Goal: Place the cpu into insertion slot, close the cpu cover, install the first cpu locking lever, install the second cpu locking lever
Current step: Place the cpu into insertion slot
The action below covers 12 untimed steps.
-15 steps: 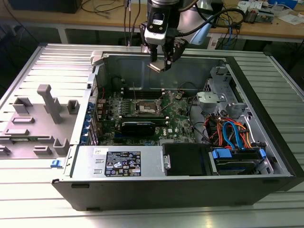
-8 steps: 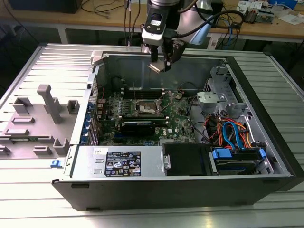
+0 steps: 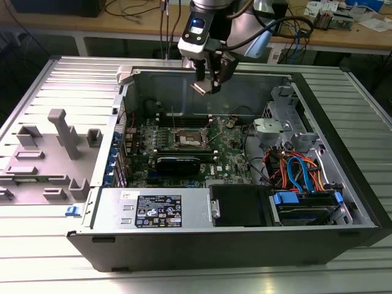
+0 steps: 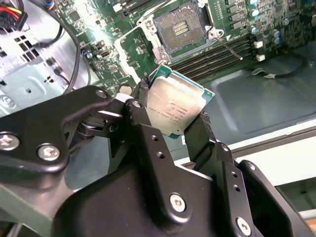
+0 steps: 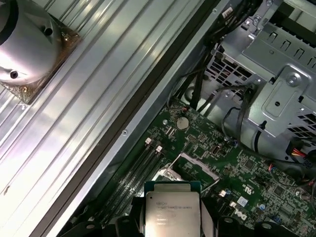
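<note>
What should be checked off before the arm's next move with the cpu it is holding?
1. Grip: the gripper clamps the cpu by two opposite edges: ok.
2. The insertion slot is empty, contacts bare: ok.
3. The cpu cover is lifted off the slot: ok.
4. A locking lever is released and beside the slot, not across it: ok.
5. The cpu is seated: not ok; it hangs above the circuit board, apart from the slot.
6. The cpu's orientation matches the slot: cannot tell.
</note>
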{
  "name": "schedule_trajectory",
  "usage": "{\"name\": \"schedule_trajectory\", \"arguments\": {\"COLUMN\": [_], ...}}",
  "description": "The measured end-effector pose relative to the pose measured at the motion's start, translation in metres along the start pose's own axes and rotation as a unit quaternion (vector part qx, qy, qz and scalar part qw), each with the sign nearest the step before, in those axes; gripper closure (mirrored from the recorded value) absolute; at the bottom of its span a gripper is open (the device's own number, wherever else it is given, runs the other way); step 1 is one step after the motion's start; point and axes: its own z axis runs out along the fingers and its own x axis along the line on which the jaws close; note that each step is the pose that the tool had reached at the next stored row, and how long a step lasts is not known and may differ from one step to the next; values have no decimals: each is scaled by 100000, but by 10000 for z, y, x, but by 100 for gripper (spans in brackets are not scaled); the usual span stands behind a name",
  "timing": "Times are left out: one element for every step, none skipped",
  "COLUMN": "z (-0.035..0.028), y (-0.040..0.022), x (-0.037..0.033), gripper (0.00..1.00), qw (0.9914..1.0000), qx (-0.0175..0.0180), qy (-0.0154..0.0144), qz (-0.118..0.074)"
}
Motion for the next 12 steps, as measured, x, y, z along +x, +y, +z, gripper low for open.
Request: {"name": "schedule_trajectory", "arguments": {"z": [3, 6, 9, 13, 18, 24, 36, 42, 44, 49, 50, 51], "y": [0, -1, -1, -1, -2, -2, -3, -10, -26, -45, -55, -63], "x": [0, 0, 0, 0, 0, -1, -1, 3, 12, 24, 30, 36], "gripper": [46, 46, 46, 46, 46, 46, 46, 46, 46, 46, 46, 46], "qw": [99999, 99994, 99987, 99978, 99963, 99943, 99892, 99877, 99873, 99873, 99873, 99873], "qx": [-14, -22, -33, -39, -54, -66, -87, -93, -86, -96, -97, -95], "qy": [-44, -88, -134, -180, -230, -289, -397, -425, -441, -432, -433, -435], "qz": [540, 1062, 1580, 2099, 2694, 3368, 4619, 4943, 5014, 5017, 5019, 5025]}}
